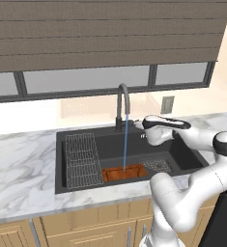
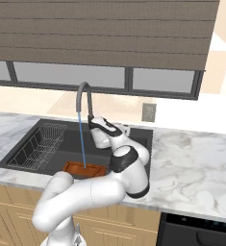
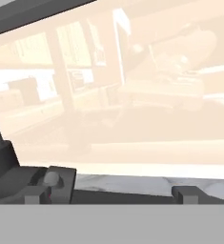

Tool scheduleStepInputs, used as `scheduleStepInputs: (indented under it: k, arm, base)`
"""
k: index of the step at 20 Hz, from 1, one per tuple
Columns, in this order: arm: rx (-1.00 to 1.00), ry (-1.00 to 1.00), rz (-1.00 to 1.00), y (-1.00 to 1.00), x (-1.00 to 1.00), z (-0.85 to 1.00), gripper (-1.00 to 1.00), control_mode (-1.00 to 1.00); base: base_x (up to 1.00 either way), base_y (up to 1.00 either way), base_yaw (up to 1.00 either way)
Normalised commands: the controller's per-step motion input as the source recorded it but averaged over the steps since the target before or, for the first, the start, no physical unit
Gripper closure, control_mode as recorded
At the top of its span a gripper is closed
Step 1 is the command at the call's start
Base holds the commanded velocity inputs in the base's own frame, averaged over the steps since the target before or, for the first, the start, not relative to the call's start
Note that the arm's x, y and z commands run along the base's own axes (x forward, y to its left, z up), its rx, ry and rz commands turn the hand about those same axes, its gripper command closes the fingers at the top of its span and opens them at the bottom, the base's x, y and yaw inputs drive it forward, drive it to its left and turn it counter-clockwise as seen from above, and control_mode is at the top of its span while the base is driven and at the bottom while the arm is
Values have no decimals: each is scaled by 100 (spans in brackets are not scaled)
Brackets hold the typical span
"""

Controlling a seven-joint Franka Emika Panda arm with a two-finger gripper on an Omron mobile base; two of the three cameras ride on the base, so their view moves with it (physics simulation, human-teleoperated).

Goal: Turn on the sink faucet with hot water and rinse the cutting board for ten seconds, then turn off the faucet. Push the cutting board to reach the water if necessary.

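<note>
White-grey marble tabletop [image 1: 23, 169] is running along the wall under the window, with the charcoal sink [image 1: 62, 164] set into it. Inside the sink, a grey wire rack [image 1: 81, 159] is sitting at the left, the cutting board [image 1: 124, 172] is lying flat on the floor by the front wall, and a dark perforated plate [image 1: 158, 165] is lying just right of it. The sink faucet [image 1: 122, 106] is standing at the back rim.

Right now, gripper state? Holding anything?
Gripper: open, holding nothing, beside the sink faucet base; water is running onto the cutting board.
</note>
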Motion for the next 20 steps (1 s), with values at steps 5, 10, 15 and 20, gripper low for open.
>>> scheduleStepInputs:
  k: [5, 10, 15, 20]
  arm:
    - [3, 10, -1, -31, -11, 34, -100, -100]
    - [3, 17, 0, -34, -24, 46, -100, -100]
    - [3, 21, 0, -29, -11, 41, -100, -100]
    - [5, 19, 2, -31, 0, 28, -100, -100]
  base:
    - [0, 0, 0]
    - [0, 0, 0]
    - [0, 0, 0]
    - [0, 0, 0]
